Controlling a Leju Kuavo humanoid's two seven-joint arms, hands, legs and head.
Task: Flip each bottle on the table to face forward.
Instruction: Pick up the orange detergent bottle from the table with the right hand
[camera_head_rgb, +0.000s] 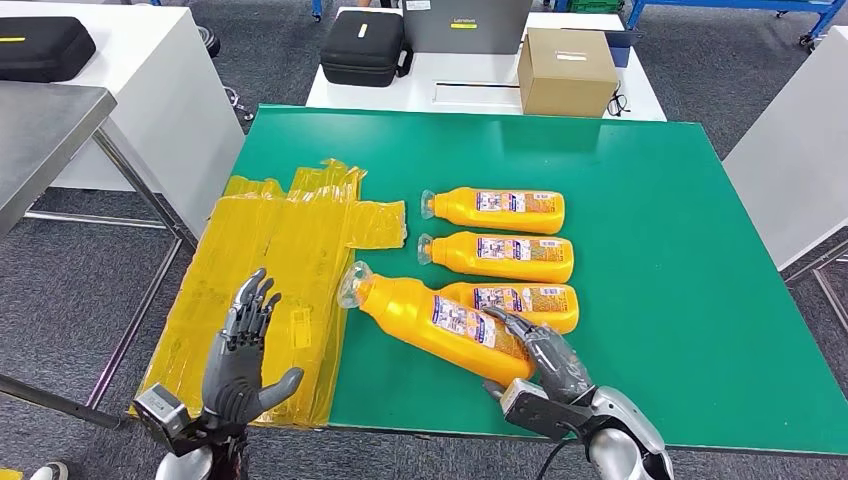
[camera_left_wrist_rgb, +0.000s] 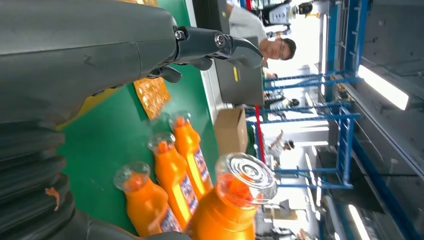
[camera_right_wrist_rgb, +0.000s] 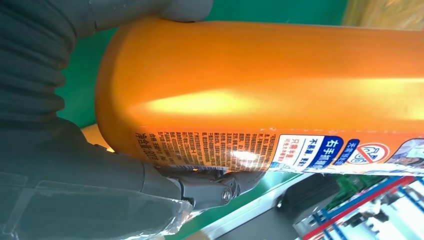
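Right hand (camera_head_rgb: 545, 362) grips the angled bottle (camera_head_rgb: 440, 322); label (camera_right_wrist_rgb: 305, 150) print Chinese, seemingly "右手". Left hand (camera_head_rgb: 243, 350) spread, empty, at bench (camera_head_rgb: 650, 200) edge.

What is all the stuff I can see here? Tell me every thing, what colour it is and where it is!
Bottles: four, orange with clear caps; three lie in a row on the table, and the held bottle lies slanted at the front.
Table: one, green, in the middle.
Plastic sheets: a yellow stack on the table's left side.
Cardboard box: one, brown, on the white desk behind.
Black cases: two, one beside the box, one at far left.
People: several, seen in the left wrist view, beyond the table.
Left hand: grey, fingers spread above the sheets.
Right hand: grey, gripping the held bottle's base.
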